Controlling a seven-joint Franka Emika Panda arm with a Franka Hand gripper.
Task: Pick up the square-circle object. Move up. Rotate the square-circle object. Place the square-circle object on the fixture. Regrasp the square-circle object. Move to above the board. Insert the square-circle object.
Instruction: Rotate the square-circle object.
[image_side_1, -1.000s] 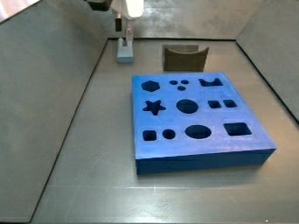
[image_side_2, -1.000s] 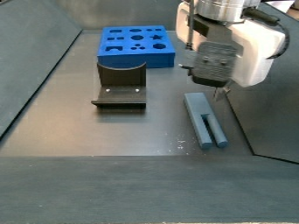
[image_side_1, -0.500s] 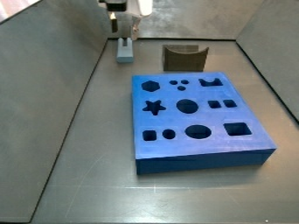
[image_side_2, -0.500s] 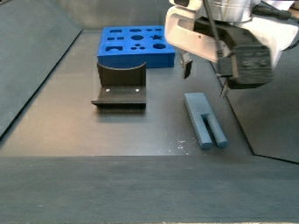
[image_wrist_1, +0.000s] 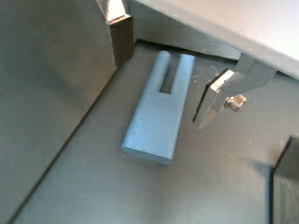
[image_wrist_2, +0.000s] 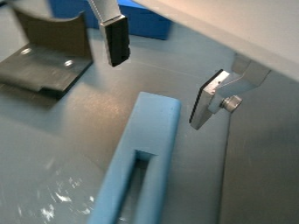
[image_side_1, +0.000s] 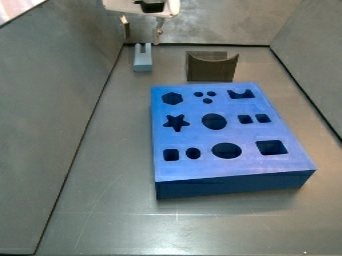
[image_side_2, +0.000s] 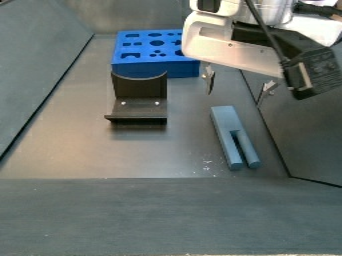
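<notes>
One peg (image_side_2: 235, 136) lies flat on the floor, right of the fixture (image_side_2: 136, 98) and nearer than the board (image_side_2: 156, 50); pickup not yet done. Gripper (image_wrist_1: 163, 59) hovers above its far end, fingers (image_wrist_2: 115, 41) spread wide, nothing held, peg between but untouched. Descend straight, centre both pads on the long sides, then close.

The pincer (image_wrist_1: 163, 63) hangs with its jaws spread wide, nothing gripped between them. In both wrist views its two fingers (image_wrist_2: 115, 42) show as flat silver plates with dark pads, well apart. In a side view the white wrist body (image_side_2: 247, 45) hovers low above the surface, upright.
</notes>
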